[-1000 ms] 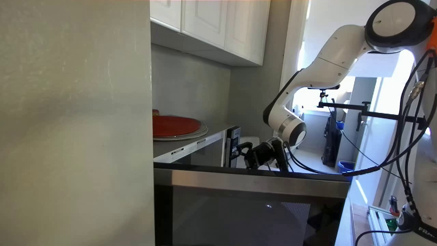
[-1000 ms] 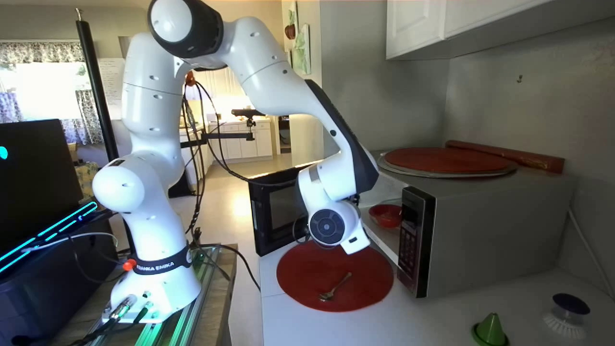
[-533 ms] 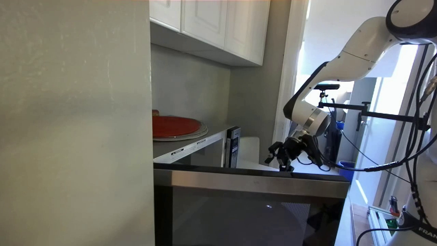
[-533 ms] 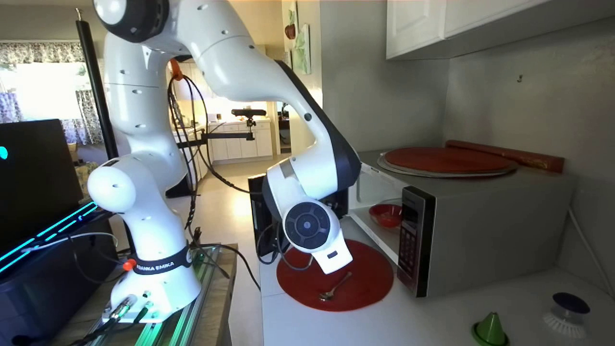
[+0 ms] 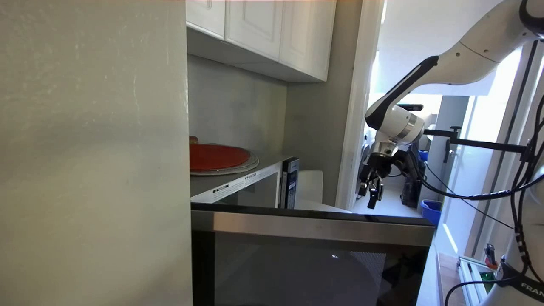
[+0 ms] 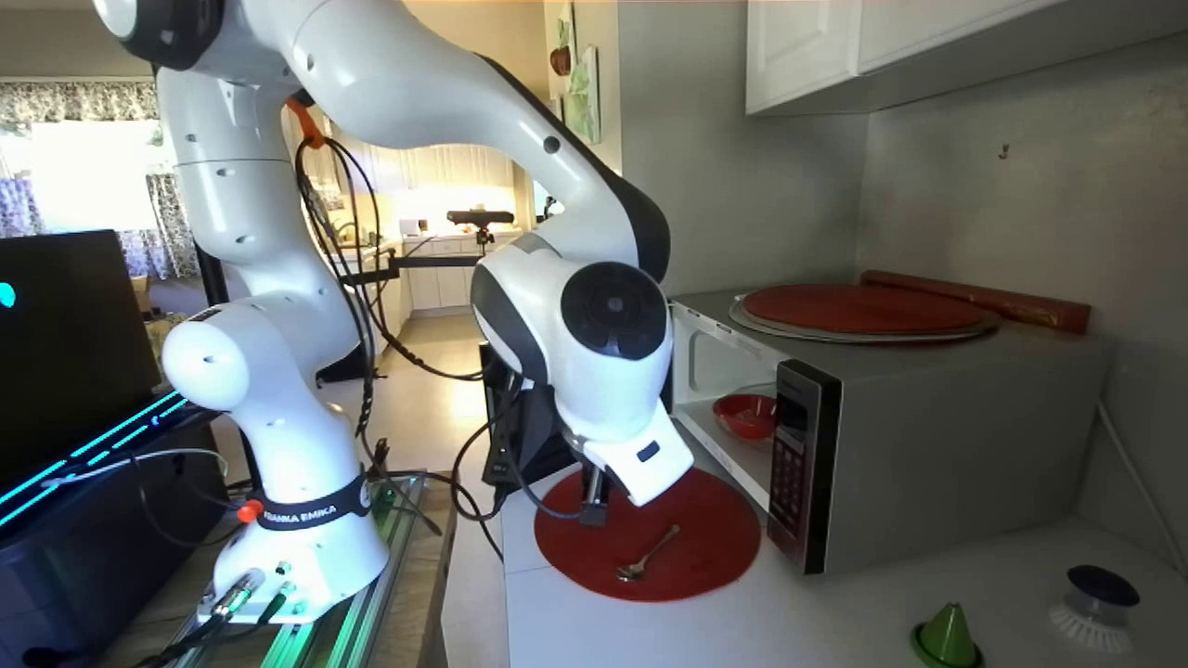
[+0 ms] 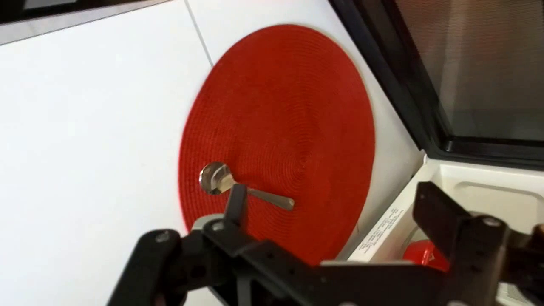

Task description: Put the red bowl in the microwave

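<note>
The white microwave (image 6: 956, 445) stands with its door (image 5: 314, 272) open; it also shows in an exterior view (image 5: 238, 182). The red bowl (image 6: 745, 417) sits inside it, on the cavity floor behind the control panel side. Part of the bowl shows in the wrist view (image 7: 425, 254), partly covered by a finger; it is hidden in an exterior view. My gripper (image 7: 335, 202) is open and empty, fingers wide apart. It points down outside the microwave, above the red placemat. In an exterior view the gripper (image 5: 369, 194) hangs above the open door's top edge, apart from everything.
A red round placemat (image 6: 710, 520) with a spoon (image 6: 647, 554) lies on the white counter before the microwave. Red mats (image 6: 863, 309) lie on the microwave top. A green cone (image 6: 949, 635) and a brush (image 6: 1100, 603) stand at the right. White cabinets (image 6: 835, 46) hang above.
The gripper has drawn back from the microwave opening and tilted from roughly level to pointing down. The arm has pulled back toward its base. The bowl stays in place inside the microwave.
</note>
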Tool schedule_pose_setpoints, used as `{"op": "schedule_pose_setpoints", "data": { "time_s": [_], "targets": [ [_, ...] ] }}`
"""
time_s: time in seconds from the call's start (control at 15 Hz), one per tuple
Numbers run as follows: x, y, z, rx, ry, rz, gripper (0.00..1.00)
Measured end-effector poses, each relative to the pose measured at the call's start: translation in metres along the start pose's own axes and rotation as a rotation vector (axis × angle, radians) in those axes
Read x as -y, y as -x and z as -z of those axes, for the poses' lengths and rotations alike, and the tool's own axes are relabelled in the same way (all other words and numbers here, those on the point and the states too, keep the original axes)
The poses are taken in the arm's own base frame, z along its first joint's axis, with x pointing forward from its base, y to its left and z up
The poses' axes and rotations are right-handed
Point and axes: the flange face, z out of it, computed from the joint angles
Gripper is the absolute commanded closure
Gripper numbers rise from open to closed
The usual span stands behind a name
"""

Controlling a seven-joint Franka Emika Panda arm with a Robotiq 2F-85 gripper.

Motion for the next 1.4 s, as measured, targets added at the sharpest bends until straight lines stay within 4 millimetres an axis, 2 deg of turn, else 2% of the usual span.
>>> {"op": "schedule_pose_setpoints", "data": {
  "time_s": [0.27, 1.4],
  "targets": [
    [0.004, -0.009, 0.028, -0.079, 0.087, 0.052, 0.00],
    [0.003, -0.009, 0.027, -0.077, 0.088, 0.052, 0.00]
  ]
}}
